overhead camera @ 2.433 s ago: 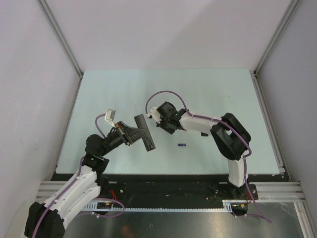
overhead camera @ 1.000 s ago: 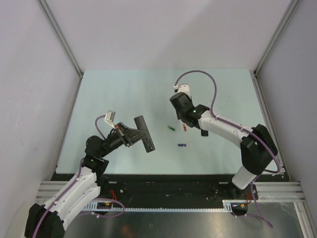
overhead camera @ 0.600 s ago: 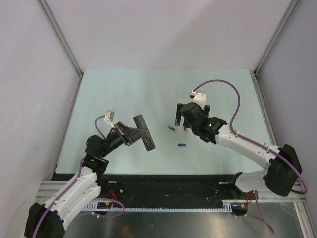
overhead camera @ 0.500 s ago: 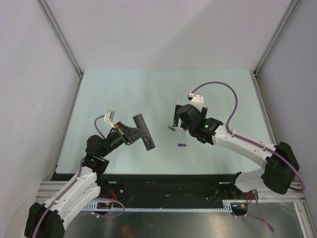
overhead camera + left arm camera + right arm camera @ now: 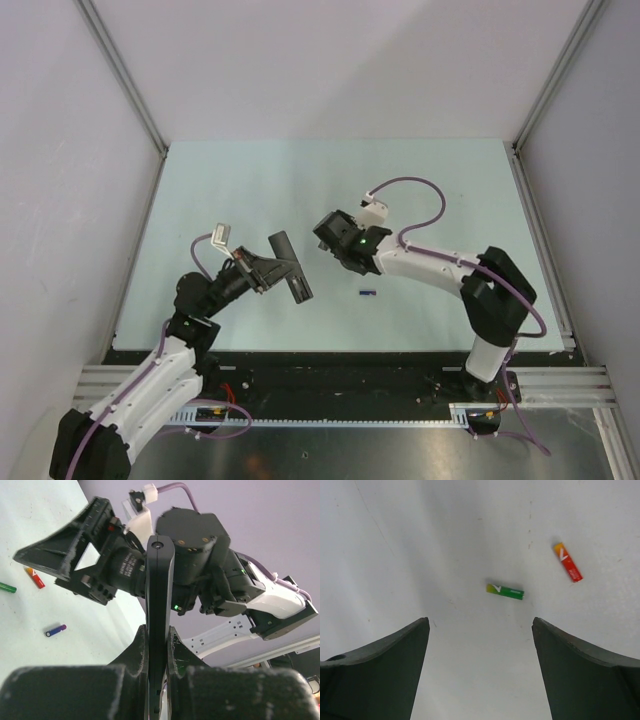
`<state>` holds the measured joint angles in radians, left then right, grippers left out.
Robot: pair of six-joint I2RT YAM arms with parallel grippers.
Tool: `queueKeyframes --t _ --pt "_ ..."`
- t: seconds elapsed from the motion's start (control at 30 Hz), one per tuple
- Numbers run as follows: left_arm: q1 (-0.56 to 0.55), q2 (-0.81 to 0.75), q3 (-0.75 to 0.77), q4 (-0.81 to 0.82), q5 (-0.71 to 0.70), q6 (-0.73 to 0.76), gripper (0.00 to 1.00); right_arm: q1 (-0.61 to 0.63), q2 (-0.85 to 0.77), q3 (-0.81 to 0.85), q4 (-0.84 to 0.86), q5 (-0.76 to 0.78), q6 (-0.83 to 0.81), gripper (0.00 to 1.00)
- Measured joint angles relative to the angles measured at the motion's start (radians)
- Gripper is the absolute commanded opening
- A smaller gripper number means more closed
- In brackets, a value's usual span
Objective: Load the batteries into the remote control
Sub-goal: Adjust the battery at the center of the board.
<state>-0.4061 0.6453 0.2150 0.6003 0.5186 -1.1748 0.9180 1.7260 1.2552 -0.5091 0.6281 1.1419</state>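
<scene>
My left gripper [image 5: 268, 268] is shut on the remote control [image 5: 290, 266], a slim black bar held above the table at the left of centre. In the left wrist view the remote control [image 5: 159, 595] stands upright, clamped between the jaws of my left gripper [image 5: 157, 640]. My right gripper [image 5: 334, 238] hangs open just right of the remote, pointing down. In its wrist view, the right gripper [image 5: 480, 622] has nothing between its fingers. The green battery [image 5: 505, 591] lies just ahead of it and the red battery [image 5: 567, 562] further right. The top view hides both under the right arm.
A blue-purple battery [image 5: 368, 293] lies on the pale green table [image 5: 250, 190] near the front, also seen in the left wrist view as the blue-purple battery [image 5: 55, 630]. Metal frame rails [image 5: 540, 230] and grey walls bound the table.
My right gripper opened wide and rose while turning, ending over the green and red batteries near the remote. The left arm and remote stayed still.
</scene>
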Motion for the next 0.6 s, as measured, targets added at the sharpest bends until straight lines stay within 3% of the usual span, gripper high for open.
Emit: queueKeyframes --t 0.27,0.6 --pt "0.000 -0.039 0.000 -0.020 0.008 -0.001 0.00 -0.020 0.157 0.116 -0.091 -0.011 0.123 0.85" --pt "0.000 -0.061 -0.003 -0.027 0.008 -0.002 0.00 -0.076 0.218 0.118 -0.087 -0.074 0.060 0.81"
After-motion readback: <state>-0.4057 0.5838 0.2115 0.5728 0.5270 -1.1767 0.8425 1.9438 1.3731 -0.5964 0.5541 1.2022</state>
